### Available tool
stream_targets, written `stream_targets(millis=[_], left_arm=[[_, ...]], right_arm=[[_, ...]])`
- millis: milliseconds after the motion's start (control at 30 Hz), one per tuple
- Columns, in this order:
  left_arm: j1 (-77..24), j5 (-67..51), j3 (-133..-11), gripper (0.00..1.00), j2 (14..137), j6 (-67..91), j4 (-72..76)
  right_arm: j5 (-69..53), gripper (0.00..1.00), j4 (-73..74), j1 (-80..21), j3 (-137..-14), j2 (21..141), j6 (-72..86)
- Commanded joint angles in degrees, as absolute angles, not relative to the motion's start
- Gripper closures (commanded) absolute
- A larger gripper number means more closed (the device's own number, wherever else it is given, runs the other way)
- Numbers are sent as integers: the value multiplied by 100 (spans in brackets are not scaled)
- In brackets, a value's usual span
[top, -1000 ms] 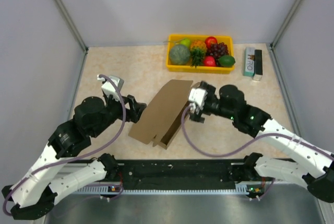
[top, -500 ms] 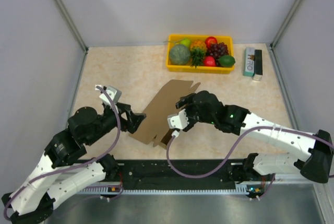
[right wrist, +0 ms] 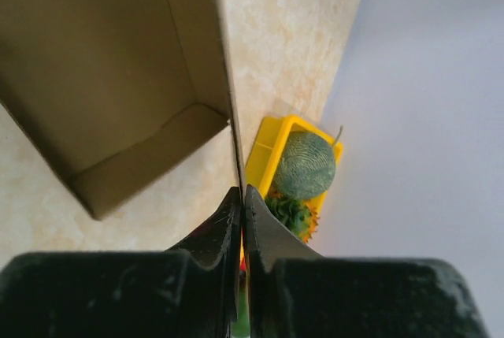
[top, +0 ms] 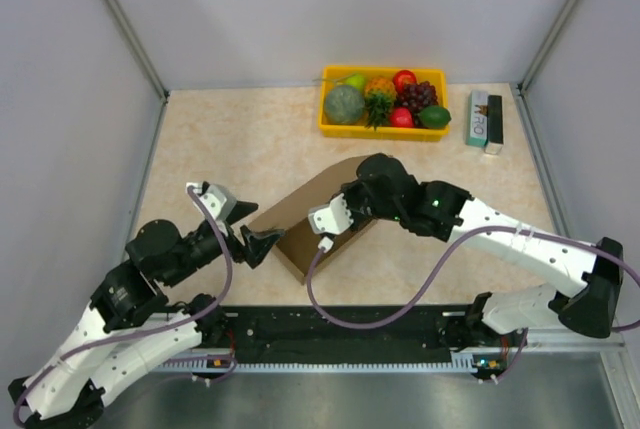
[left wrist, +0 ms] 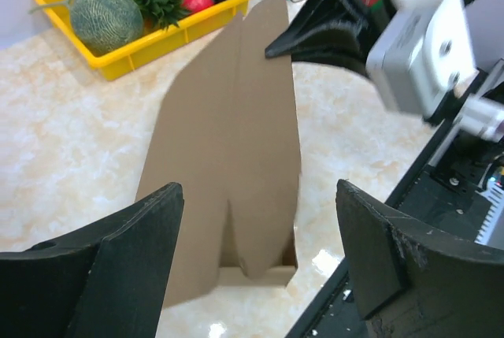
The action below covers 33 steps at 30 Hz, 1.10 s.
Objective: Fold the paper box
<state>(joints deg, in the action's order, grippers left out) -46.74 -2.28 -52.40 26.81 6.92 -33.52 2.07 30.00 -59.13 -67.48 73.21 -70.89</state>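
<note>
The brown paper box (top: 305,211) lies mid-table, partly opened, its hollow inside showing in the right wrist view (right wrist: 102,78). My right gripper (top: 348,192) is shut on the thin top edge of one side wall, which runs straight up between the closed jaws (right wrist: 242,192). In the left wrist view, the right gripper (left wrist: 277,45) pinches the box's far right edge. My left gripper (top: 262,242) stands open just off the box's near-left end, touching nothing. Between its spread fingers the box (left wrist: 228,165) shows its end flaps, with the left gripper (left wrist: 256,196) wide apart.
A yellow tray (top: 380,132) of fruit stands at the back of the table, also seen as the tray (left wrist: 150,42) and the tray (right wrist: 272,145). A small printed carton (top: 484,119) lies to its right. The black base rail (top: 340,329) runs along the near edge.
My right gripper swung left over the box and shut on its wall edge. The cardboard went from partly raised to opened wider. The left gripper drew back toward the near left, still open.
</note>
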Motion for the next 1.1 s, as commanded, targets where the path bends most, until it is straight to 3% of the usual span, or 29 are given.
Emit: stream_targets(millis=[0, 200, 433, 867, 933, 1067], left_arm=[[-4658, -53, -4633, 18, 2050, 282, -2330], [-4650, -114, -3675, 19, 1547, 53, -1065], [-4658, -359, -3428, 20, 1696, -158, -396], [-4658, -676, -3841, 21, 2268, -1292, -1186], [-4658, -624, -3675, 21, 2145, -1475, -820], [-4658, -116, -3235, 30, 2135, -1749, 200]], right_arm=[[256, 100, 3917, -5889, -7602, 7392, -6847], [62, 100, 4438, -5748, -7989, 7304, -6811], [431, 100, 6615, -5678, -9684, 8138, -6408], [299, 100, 7049, -5405, -10300, 8428, -6407], [264, 100, 7084, -5397, -10362, 8473, -6416], [141, 100, 7093, -5388, -10459, 8508, -6434]])
